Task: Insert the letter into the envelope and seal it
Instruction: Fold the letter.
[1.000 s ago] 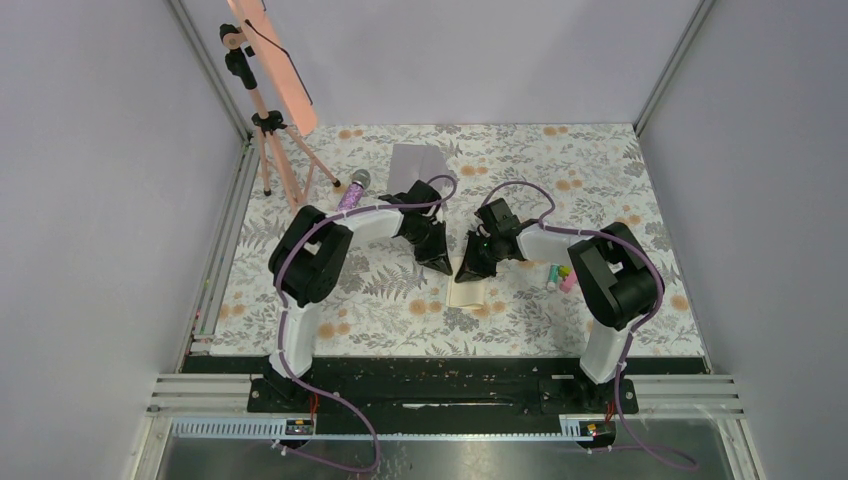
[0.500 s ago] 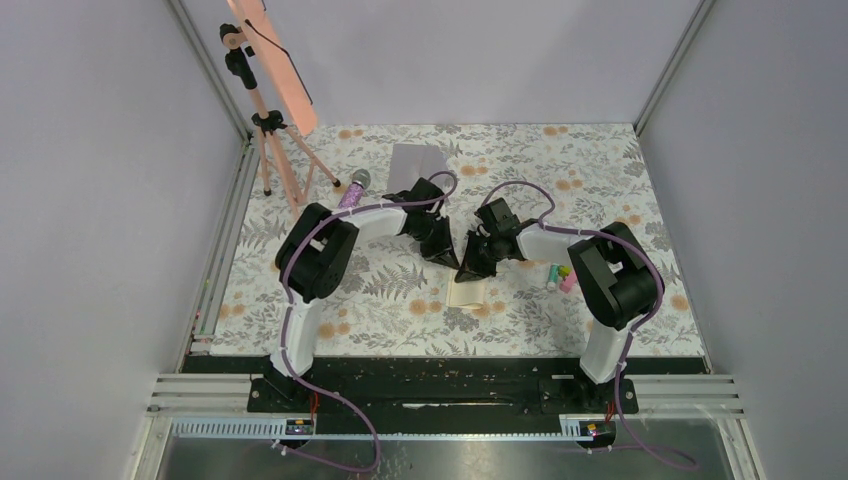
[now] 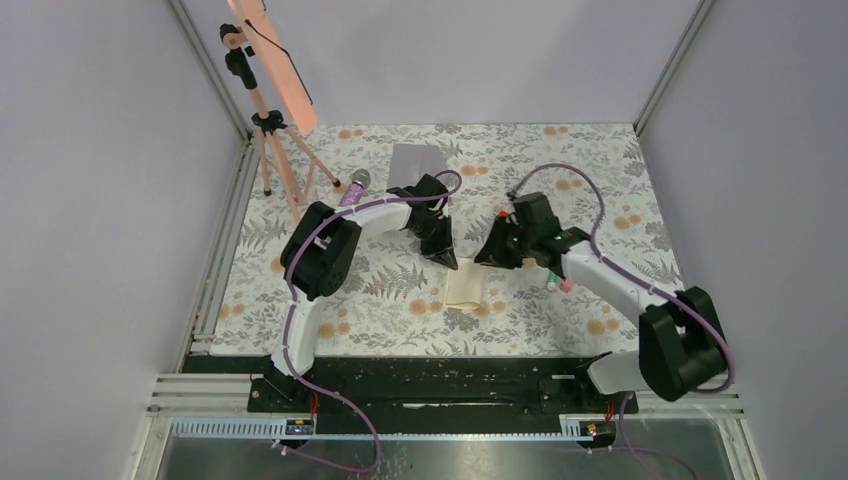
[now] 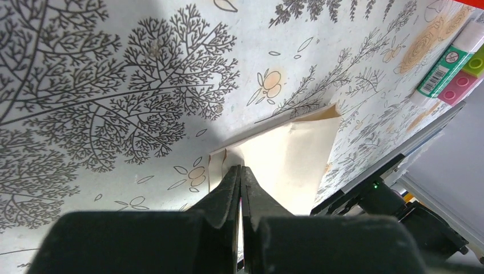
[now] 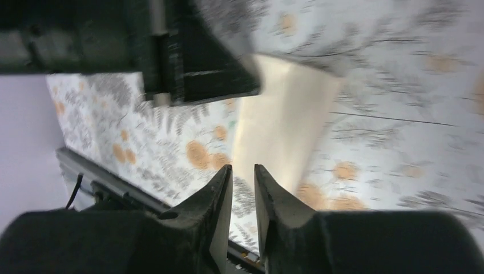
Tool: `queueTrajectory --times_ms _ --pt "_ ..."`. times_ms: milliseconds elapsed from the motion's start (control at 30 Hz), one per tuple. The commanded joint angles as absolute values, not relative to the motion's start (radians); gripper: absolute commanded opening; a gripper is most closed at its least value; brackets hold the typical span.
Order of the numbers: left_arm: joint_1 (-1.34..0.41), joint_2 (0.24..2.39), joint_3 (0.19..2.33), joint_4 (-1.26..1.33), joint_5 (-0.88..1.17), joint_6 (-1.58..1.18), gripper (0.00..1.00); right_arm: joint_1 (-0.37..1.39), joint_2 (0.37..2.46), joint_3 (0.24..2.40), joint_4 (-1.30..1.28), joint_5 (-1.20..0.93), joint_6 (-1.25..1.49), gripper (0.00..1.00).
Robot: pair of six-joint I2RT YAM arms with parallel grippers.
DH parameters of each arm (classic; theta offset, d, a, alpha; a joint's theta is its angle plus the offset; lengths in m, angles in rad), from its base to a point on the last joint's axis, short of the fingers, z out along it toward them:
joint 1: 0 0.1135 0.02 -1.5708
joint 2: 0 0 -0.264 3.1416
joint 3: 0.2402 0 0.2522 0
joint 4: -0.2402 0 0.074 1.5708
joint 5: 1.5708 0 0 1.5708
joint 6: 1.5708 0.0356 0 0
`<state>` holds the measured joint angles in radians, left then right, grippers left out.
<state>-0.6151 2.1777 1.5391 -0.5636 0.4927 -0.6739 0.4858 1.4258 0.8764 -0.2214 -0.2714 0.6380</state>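
The cream letter point(image 3: 465, 288) lies flat on the floral table, in front of both grippers. In the left wrist view the letter point(image 4: 285, 165) has one far corner slightly curled up. My left gripper point(image 3: 449, 262) is shut, and its tips point(image 4: 240, 169) rest on the letter's far left corner; I cannot tell whether paper is pinched. My right gripper point(image 3: 486, 256) hovers just right of the letter's far end. Its jaws point(image 5: 242, 171) are a narrow gap apart and empty, with the letter point(image 5: 285, 123) ahead. The grey-lilac envelope point(image 3: 417, 160) lies farther back, behind the left arm.
A tripod point(image 3: 270, 125) with a pink panel stands at the back left. A purple microphone point(image 3: 353, 190) lies beside the left arm. A glue stick and toy bricks lie under the right arm and also show in the left wrist view point(image 4: 456, 68). Grey walls enclose the table.
My right arm has swung its elbow out to the right, and its gripper has drawn back from the letter. My left gripper has edged closer to the letter's far edge.
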Motion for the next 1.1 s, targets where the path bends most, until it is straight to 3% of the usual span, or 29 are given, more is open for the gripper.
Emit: queueTrajectory --times_ms 0,100,700,1067 --pt "-0.609 2.224 1.545 -0.646 0.382 -0.62 0.0 0.353 1.421 0.748 -0.222 -0.251 0.667 0.33" --pt "-0.609 2.22 1.547 -0.646 0.383 -0.615 0.0 0.325 1.479 0.701 -0.141 -0.362 0.715 0.39" --pt "-0.609 2.221 1.547 -0.646 0.396 -0.609 0.0 0.315 1.583 0.62 0.135 -0.463 0.882 0.37" --pt "-0.607 2.178 1.555 -0.646 0.401 -0.604 0.0 0.316 1.659 0.658 0.074 -0.452 0.832 0.28"
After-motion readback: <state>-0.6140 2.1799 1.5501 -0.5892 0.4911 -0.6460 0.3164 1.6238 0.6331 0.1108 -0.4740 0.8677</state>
